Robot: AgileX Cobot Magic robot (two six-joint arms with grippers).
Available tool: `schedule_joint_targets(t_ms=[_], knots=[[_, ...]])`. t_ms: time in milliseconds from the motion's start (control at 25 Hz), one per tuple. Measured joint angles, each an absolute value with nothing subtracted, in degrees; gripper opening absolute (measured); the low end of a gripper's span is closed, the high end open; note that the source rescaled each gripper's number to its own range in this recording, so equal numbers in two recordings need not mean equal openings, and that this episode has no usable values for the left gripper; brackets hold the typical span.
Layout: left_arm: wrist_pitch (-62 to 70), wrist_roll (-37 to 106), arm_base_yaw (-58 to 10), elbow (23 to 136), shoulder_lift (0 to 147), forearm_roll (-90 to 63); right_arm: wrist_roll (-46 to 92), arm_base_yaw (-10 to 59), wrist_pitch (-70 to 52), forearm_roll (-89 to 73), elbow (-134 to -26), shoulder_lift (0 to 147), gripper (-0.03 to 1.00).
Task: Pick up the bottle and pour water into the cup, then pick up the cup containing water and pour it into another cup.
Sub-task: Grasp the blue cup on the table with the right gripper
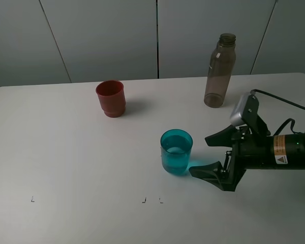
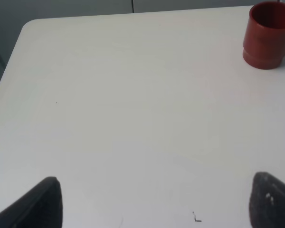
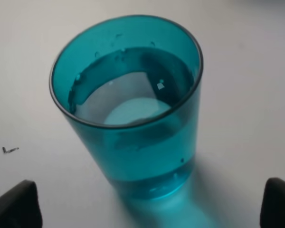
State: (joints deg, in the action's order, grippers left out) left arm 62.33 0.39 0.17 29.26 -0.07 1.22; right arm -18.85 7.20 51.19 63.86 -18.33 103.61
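So from the high camera, the white worktop [image 1: 66, 152] has three things on it. There's a translucent teal-blue plastic tumbler [image 1: 176, 151] near the middle with water in it, an opaque red-brown plastic cup [image 1: 111, 98] further back and off to the left, well apart from the tumbler, and a tall smoky grey-brown translucent plastic bottle [image 1: 220, 71] standing upright at the back right with no cap on. The right gripper [image 1: 199, 155] comes in low from the right, its black jaws spread wide and their tips just beside the tumbler, not touching it as far as I can see. The left wrist view shows the left gripper [image 2: 156, 179] with its jaws wide apart too, nothing between them but bare worktop, and the red-brown plastic cup up in the corner of the shot, empty from what I can see of it. In the right wrist view the tumbler fills the shot, about half full, and sits ahead of the two jaw tips rather than between them. My read: the bottle pour looks done and we're at the reach for the tumbler. Next the arm has to slide forward until the jaws straddle it, squeeze, lift level so nothing sloshes, carry it over to the red-brown plastic cup and tip it gently.
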Motion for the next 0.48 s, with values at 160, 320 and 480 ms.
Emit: schedule_joint_targets(t_ms=[160,320,480], knots=[[62.33,0.39,0.17,29.26,-0.07,1.22,-15.66,7.20,51.98,64.25,-19.24,105.14,1.00],[62.33,0.39,0.17,29.26,-0.07,1.22,-12.67,7.84,51.98,65.15,-20.55,106.58,1.00],[62.33,0.39,0.17,29.26,-0.07,1.22,-11.46,8.81,52.17,65.29,-23.36,108.57,1.00]])
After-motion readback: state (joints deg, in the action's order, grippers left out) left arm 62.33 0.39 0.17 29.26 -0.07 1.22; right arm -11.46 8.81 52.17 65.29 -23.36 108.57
